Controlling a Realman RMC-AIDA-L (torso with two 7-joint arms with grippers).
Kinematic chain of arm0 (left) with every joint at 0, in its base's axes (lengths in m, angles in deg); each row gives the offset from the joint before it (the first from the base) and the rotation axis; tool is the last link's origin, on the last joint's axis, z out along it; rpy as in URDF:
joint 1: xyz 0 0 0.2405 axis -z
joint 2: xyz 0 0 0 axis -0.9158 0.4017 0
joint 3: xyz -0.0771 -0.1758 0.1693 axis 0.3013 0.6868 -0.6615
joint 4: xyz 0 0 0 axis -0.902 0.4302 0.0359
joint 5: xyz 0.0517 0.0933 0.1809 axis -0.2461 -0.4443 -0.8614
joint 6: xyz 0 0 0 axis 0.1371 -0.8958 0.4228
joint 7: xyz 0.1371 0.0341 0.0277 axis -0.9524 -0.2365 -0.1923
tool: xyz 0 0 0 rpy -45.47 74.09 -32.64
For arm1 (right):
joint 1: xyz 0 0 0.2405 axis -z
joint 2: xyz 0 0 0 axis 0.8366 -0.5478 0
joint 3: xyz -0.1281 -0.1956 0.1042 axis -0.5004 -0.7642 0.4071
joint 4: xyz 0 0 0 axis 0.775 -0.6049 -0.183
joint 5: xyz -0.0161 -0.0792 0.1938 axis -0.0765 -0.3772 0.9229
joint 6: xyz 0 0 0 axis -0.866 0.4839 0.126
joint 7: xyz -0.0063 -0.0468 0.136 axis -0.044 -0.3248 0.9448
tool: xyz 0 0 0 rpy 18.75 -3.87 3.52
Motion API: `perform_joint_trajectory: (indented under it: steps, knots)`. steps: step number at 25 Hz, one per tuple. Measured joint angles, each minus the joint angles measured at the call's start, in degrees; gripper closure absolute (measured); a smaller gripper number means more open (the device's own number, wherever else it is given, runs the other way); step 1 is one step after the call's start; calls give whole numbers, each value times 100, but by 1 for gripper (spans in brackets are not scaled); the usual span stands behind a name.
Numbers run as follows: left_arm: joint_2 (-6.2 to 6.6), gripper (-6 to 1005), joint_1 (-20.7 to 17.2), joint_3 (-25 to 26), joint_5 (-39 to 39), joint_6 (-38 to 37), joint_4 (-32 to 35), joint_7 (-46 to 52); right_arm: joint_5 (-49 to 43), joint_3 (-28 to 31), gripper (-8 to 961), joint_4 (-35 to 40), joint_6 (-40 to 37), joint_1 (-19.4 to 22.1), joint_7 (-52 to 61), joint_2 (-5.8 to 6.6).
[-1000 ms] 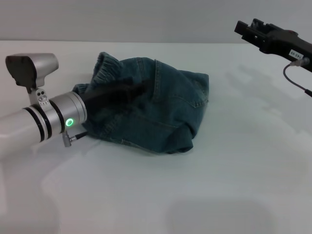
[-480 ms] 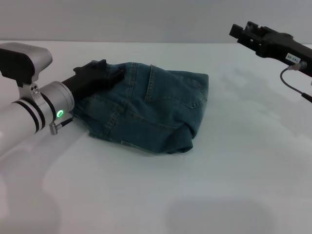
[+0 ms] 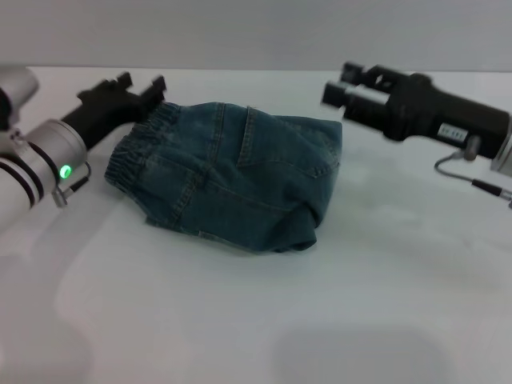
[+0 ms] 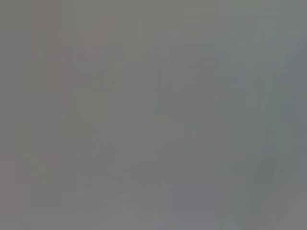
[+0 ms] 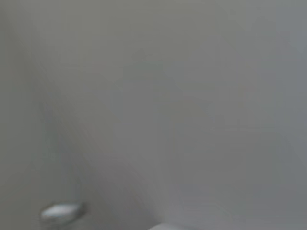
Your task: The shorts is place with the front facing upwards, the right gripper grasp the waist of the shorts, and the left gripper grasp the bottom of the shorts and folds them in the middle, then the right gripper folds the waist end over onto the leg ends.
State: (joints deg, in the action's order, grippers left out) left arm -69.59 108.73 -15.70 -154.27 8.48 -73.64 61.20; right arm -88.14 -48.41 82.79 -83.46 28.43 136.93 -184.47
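Observation:
The shorts [image 3: 240,180] lie folded into a compact bundle in the middle of the white table [image 3: 384,280]. Their puckered waist [image 3: 128,156] is at the left side of the bundle, and the leg ends cannot be told apart in the bundle. My left gripper [image 3: 140,83] hovers just behind and left of the waist, open and holding nothing. My right gripper [image 3: 342,83] hangs above the table just beyond the bundle's far right corner, open and empty. The left wrist view shows only blurred grey; the right one also shows a shiny metallic piece at its bottom edge.
A thin cable [image 3: 472,172] trails from the right arm above the table at the right edge. Bare table surface lies in front of the shorts and to their right.
My left gripper let go of the waist and pulled back to the left and away from the shorts. My right gripper came in from the far right toward the bundle's right corner.

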Motion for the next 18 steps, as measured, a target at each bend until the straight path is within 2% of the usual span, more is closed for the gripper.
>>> perform_joint_trajectory:
  steps: [3, 4, 5, 7, 14, 18]
  knots:
    - [0, 367, -11, 528, 1, -308, 50, -29, -349, -22, 386, 3, -549, -142, 94, 21]
    - [0, 367, -11, 528, 1, -308, 50, -29, -508, -23, 386, 1, -708, -201, 188, 34]
    - [0, 367, -14, 942, 1, -546, 52, -42, -682, -23, 386, 0, -854, -271, 320, 52]
    - [0, 367, -21, 1158, 0, -684, 52, -66, -1077, -23, 386, -2, -1014, -410, 576, 75]
    - [7, 367, -92, 1612, 0, -947, 52, -129, -2725, -29, 387, -61, -1168, -852, 1481, 33]
    - [7, 367, -149, 1688, 0, -1071, 37, -129, -3418, -33, 387, -263, -1283, -1155, 1946, 62]
